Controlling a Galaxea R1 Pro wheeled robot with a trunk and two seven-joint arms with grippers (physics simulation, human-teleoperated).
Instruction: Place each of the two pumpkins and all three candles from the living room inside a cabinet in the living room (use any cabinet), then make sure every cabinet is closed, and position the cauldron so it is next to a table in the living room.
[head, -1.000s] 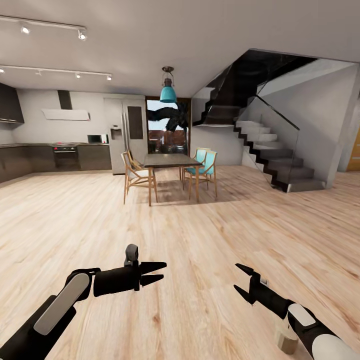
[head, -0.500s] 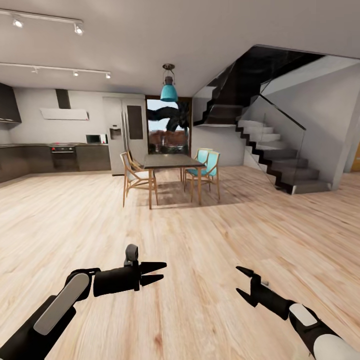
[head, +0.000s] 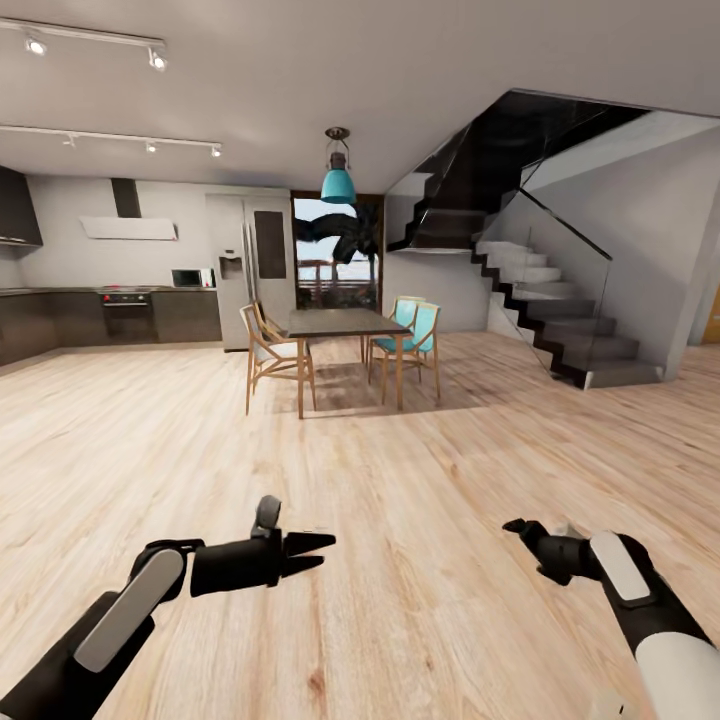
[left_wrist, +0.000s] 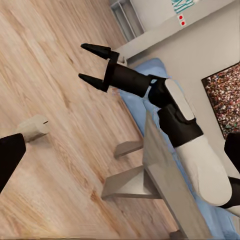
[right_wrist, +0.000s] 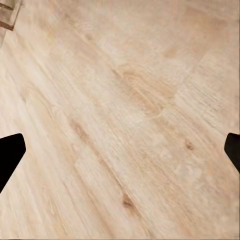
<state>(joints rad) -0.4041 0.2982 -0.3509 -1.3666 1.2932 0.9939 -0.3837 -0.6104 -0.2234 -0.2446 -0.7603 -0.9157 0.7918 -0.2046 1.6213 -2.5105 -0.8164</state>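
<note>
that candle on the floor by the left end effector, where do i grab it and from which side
Grip the candle across its stubby middle, coming down from above. It seems to stand upright on the floor, so the rounded flanks are free while the underside is not. Its ends look smooth and likely to slip. The left end effector is open and close by.

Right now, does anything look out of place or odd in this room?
A beige candle stands loose on the bare wood floor, apart from the low grey table, an odd spot for it. Nothing else looks spilled, askew or damaged.
</note>
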